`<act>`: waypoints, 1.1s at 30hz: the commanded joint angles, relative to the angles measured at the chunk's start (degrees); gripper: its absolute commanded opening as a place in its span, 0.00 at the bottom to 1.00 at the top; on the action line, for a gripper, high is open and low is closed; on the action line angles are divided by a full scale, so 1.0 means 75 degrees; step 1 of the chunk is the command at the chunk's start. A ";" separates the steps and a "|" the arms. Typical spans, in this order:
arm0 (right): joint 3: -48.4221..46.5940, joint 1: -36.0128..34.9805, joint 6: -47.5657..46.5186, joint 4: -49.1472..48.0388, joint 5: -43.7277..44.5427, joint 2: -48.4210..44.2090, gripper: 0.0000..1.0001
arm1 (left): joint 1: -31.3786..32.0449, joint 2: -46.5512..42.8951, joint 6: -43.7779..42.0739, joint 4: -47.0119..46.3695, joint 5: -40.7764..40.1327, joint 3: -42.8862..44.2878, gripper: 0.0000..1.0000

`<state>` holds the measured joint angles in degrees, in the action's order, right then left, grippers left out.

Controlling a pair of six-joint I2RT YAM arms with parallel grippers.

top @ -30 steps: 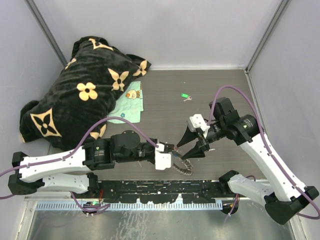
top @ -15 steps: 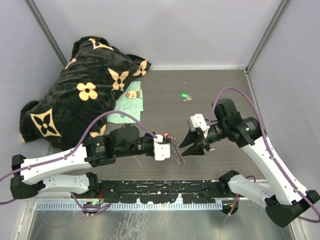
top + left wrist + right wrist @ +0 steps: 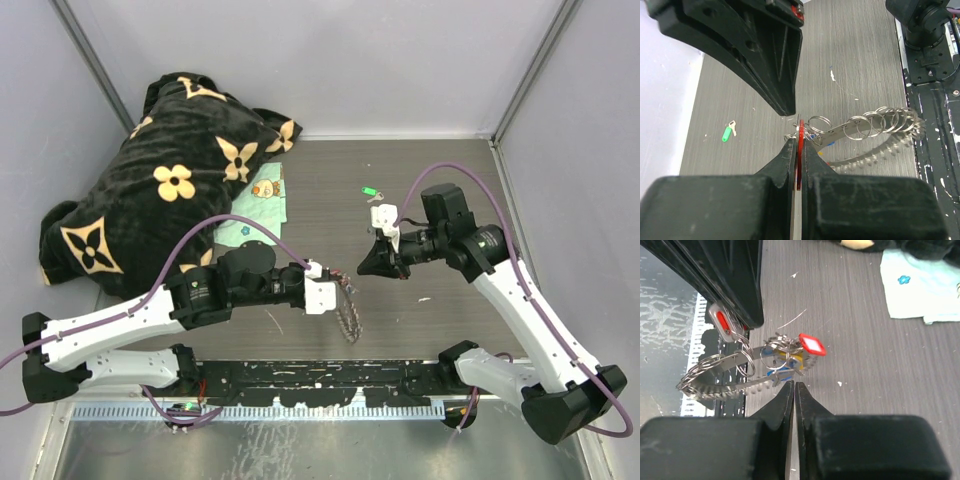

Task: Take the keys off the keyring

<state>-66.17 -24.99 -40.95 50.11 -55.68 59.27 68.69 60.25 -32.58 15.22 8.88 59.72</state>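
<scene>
The right gripper [image 3: 793, 386] is pointing up from six o'clock, its black fingers pressing together with nothing between them. Just beyond the tips, the keyring [image 3: 715, 385] is stretching toward nine o'clock, toothed rim showing. The keys [image 3: 782, 362] are bunching at its near end, blue and yellow tags together, a red tag [image 3: 812, 345] sticking out toward one o'clock. The left gripper [image 3: 740, 315] is reaching in from eleven o'clock, a second red tag [image 3: 722, 322] at its tip. A pale green cloth [image 3: 920, 290] is lying at two o'clock.
</scene>
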 commanded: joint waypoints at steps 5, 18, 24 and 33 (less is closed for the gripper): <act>0.0389 -0.0012 0.0300 -0.0596 -0.0777 -0.0115 0.10 | -0.0088 -0.0194 -0.0049 -0.0962 0.0205 0.0053 0.00; 0.0703 -0.0061 0.0499 -0.0660 -0.1526 -0.0379 0.11 | -0.0179 -0.0012 0.0089 -0.1174 0.0239 0.0070 0.00; 0.0634 -0.0058 0.0487 -0.0572 -0.1751 -0.0533 0.11 | -0.0204 0.0029 0.0146 -0.1186 0.0277 0.0076 0.00; 0.0447 -0.0049 0.0370 -0.0510 -0.1341 -0.0535 0.25 | -0.0217 0.0105 0.0153 -0.1123 0.0423 0.0163 0.00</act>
<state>-60.36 -25.17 -37.82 47.22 -66.48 55.86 67.37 61.49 -32.14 12.67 10.13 59.40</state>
